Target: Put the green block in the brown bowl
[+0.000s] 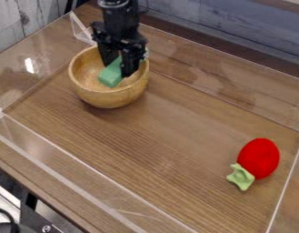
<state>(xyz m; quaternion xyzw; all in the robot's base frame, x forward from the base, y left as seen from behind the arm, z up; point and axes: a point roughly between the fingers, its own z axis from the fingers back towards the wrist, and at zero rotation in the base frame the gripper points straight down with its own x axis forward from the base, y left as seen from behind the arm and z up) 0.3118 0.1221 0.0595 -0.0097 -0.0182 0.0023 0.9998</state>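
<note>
Camera view: brown bowl [109, 86] has the green block [110, 75] inside its rim, pinched by the tool [117, 66].

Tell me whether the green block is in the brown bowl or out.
In, but unreleased: the green block hangs tilted inside the brown bowl, gripped by the tool.

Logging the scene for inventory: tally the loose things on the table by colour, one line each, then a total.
Green: 1, the green block, held in the gripper over the bowl
Brown: 1, the brown bowl
Red: 1, the red round toy with a pale-green stem
Total: 3
</note>
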